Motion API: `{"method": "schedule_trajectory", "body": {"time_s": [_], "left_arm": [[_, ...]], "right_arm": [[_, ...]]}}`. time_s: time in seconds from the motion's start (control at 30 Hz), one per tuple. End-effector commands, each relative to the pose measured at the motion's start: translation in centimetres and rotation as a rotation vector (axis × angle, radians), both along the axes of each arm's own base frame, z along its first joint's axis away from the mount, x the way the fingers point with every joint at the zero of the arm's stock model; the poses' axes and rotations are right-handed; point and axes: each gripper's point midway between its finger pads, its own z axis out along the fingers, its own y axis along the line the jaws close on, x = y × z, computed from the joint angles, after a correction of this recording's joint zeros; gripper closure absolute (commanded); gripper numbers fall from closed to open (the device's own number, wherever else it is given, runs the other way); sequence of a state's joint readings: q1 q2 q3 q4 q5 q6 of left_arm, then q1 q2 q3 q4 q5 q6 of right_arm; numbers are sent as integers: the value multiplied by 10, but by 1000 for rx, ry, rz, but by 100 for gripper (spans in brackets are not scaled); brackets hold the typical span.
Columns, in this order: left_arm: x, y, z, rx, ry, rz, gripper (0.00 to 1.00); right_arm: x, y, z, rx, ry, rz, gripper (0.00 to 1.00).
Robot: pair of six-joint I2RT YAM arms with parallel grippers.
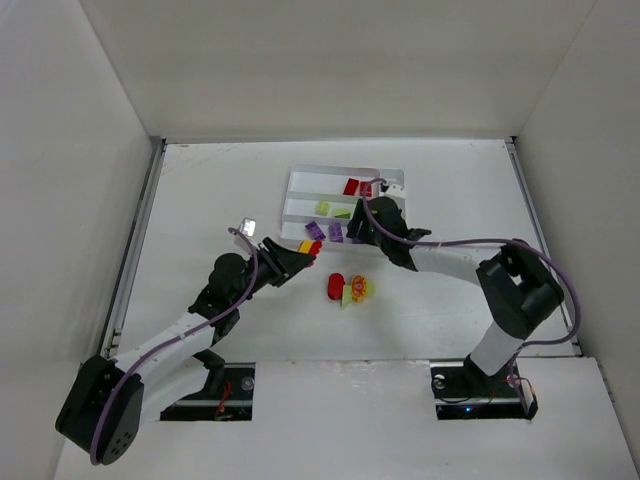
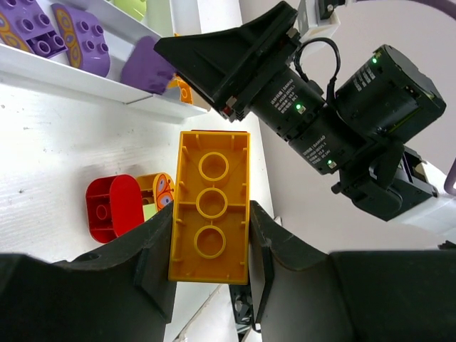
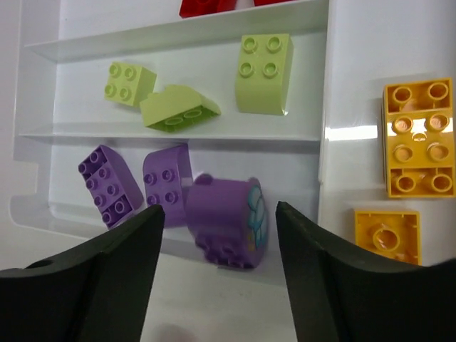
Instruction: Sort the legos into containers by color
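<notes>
The left gripper [image 1: 300,250] pinches an orange brick [image 2: 210,206] by its long sides. The brick's hollow face with three rings is turned to the wrist camera. It is held just near of the near edge of the tray [image 1: 320,172], toward the tray's left end.

The right gripper [image 3: 219,212] hangs over the near right part of the tray with its fingers [image 3: 107,278] spread wide and nothing between them. Below the gap lies a round purple brick [image 3: 228,221], tipped against the near rim of the near slot; neither finger touches it.

The tray sits at the far middle of the table [image 1: 200,200], its three long slots running left to right.
- **Far slot:** holds red bricks [image 1: 351,186].
- **Middle slot:** holds three lime bricks [image 3: 263,71].
- **Near slot:** holds two more purple bricks [image 3: 107,185], left of the round one.
- **Crosswise slot:** at the right end, it holds an orange pair [image 3: 417,146], one large and one small.

Four pieces are loose on the table, near of the tray and between the arms. They are a red oval [image 1: 336,286], two lime pieces [image 1: 349,295] and an orange round piece [image 1: 364,288], bunched together and touching.
</notes>
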State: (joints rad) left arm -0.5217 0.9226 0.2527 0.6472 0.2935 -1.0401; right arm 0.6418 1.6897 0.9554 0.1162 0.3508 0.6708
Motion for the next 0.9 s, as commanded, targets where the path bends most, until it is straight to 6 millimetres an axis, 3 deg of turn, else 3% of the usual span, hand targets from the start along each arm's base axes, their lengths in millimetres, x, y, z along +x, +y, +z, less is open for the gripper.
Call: {"method": "schedule_trajectory", "body": {"time_s": [0.0,0.17,0.27,0.43,0.7,0.87], "left_arm": [[2,-8,30,-39,-100,-31,84],[-2,-12,38,-71,-110,-47,84],[-5,-14,47,-101,-125,-58,83],[-8,-18,66,-178,-138,-72,83],[-17,-29,93,-308,-159,-108,82],[-20,-34,96,-345,-146,-125,82]], "right_arm": [[-2,-1,27,28,-65,-16,25],[-20,5,83,139,-194,41,17],[-48,25,121,329,-270,179,16],[-97,44,164,681,-350,349,10],[-134,80,177,917,-330,542,11],[-147,90,186,1008,-343,610,20]]}}
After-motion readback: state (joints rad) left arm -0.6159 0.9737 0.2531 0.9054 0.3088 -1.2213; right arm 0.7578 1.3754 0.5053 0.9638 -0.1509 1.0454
